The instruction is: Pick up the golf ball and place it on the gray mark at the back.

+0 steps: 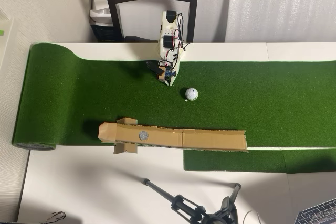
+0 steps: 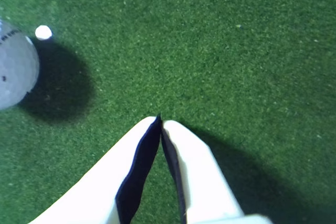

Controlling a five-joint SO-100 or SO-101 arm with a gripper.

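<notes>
In the overhead view the golf ball [image 1: 191,94] lies on the green turf mat [image 1: 273,98], just off the arm [image 1: 169,45] toward 4 o'clock and apart from it. A tiny white speck [image 1: 186,99] sits just beside the ball at its 7 o'clock. The gray mark [image 1: 144,136] lies flat on the long brown cardboard strip [image 1: 210,139], well apart from the ball toward 7 o'clock, near the strip's left end.

In the wrist view the claw [image 2: 160,120] comes in from 6 o'clock with its two white fingers [image 2: 194,156] pressed together at the tips, holding nothing, over bare turf. The ball [image 2: 16,66] shows at 9 o'clock, cut by the frame edge, casting a dark shadow to its right; the speck [image 2: 43,32] sits at its upper right.
</notes>
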